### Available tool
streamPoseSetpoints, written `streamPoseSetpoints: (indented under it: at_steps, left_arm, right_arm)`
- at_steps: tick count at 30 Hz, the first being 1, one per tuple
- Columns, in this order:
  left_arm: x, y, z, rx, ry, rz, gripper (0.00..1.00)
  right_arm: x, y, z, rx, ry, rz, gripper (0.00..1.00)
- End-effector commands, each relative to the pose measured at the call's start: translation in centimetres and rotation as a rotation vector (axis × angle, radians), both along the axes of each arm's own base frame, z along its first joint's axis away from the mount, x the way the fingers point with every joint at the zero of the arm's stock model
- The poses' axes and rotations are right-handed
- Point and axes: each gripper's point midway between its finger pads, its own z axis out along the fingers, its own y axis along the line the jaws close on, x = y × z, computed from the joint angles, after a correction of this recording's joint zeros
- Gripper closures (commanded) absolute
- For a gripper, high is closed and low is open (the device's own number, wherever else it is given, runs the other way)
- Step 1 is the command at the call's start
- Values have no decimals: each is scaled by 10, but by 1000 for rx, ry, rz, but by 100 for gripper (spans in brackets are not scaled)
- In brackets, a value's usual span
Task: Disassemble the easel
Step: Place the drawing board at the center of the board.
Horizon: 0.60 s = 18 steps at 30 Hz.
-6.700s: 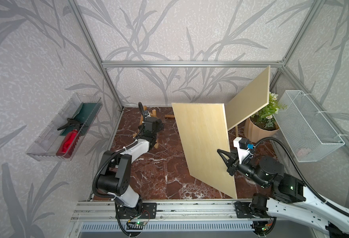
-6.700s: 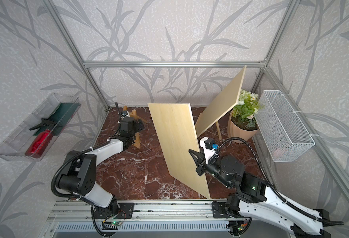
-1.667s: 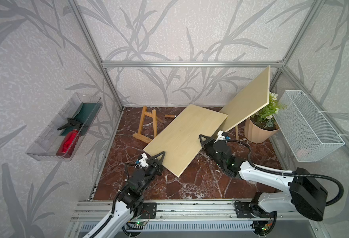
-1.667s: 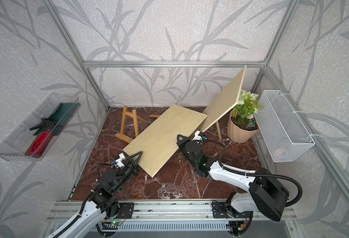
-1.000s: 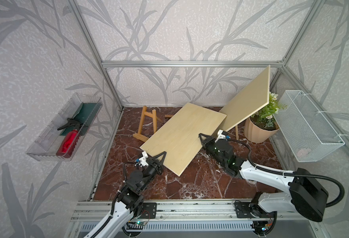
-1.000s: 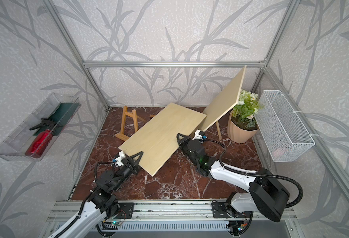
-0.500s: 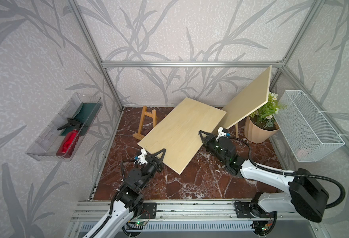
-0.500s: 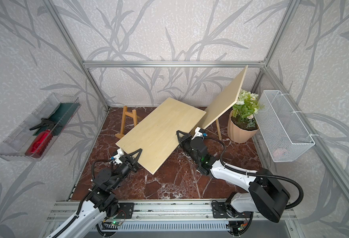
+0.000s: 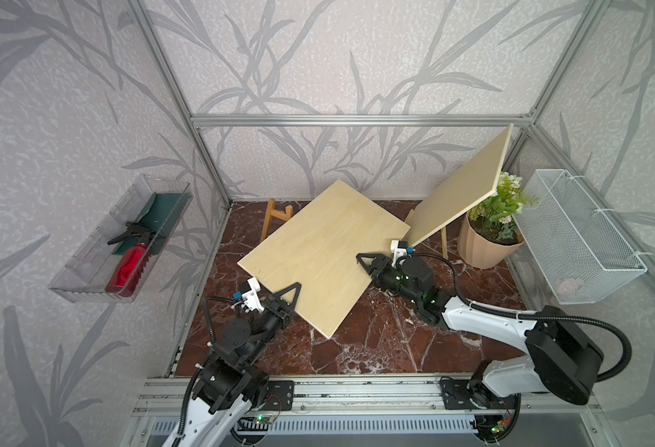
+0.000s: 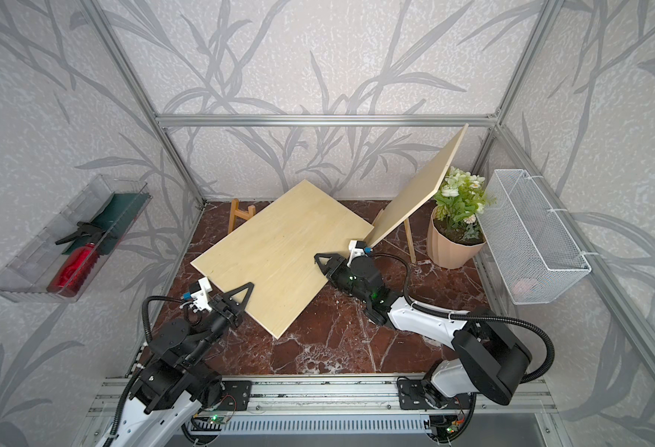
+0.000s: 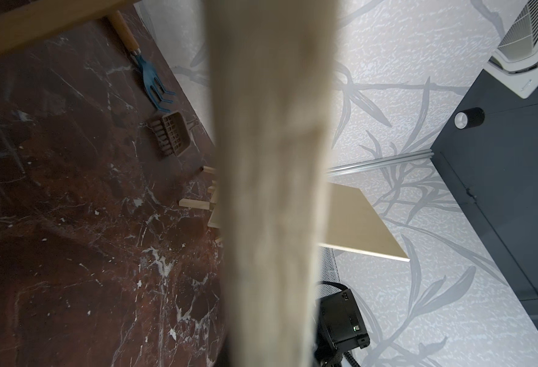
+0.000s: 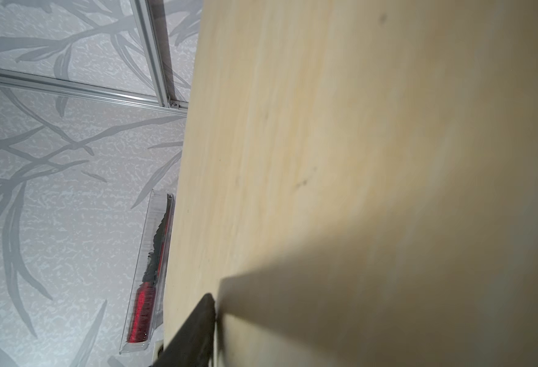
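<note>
**Top views.** The board [image 9: 318, 255] is off its easel [image 9: 275, 218] and hangs tilted above the desk [image 9: 387, 336], near the pot [image 9: 480, 247]. The bare easel stands at the back wall, beyond the board as seen from the pot. The left pincer [image 9: 293, 294] is clamped on the board edge farthest from the pot. The right pincer [image 9: 368, 263] has a finger over the edge nearest the pot, but whether it grips or has let go cannot be told. A second board [image 9: 461, 193] leans on its own stand just beside the pot. Judged from this, the lift-off is done. Laying the board down remains, and probably the second board too.

**Left wrist.** The board's edge [image 11: 274, 190] fills the middle, blurred. Under the board lie a blue rake [image 11: 153, 82] and a brown gridded piece [image 11: 172, 133], with the legs of the second board's stand beyond. The top views hide the first two.

**Right wrist.** The board's face [image 12: 324, 159] fills most of the frame, with one dark finger [image 12: 191, 330] beside it. The grip cannot be told here. Past the board, a wall tray [image 12: 148, 238] holds a red bottle [image 12: 140, 314].
</note>
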Motion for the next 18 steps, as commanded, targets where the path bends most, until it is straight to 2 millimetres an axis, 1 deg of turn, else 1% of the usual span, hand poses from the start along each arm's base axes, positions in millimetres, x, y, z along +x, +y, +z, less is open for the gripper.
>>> streamPoseSetpoints:
  at_steps: [1,3,6,9,14,18]
  left_arm:
    - [-40,16,110,-83,-350,-16,100]
    - [-44,18,114,-63,-349,-15,100]
    - [-49,27,113,14,-312,18,100]
    - [-55,36,111,71,-283,44,100]
    - [-69,58,116,163,-264,116,100]
    - [-73,62,114,199,-231,117,100]
  right_arm:
    - [-1,5,14,-23,-45,39,41]
    - [-2,3,11,-45,-39,42,35]
    - [-5,2,5,-82,-28,56,28]
    - [-8,1,-5,-118,-18,77,23]
    - [-15,3,-23,-198,16,129,16]
    - [-19,2,-38,-270,38,159,13]
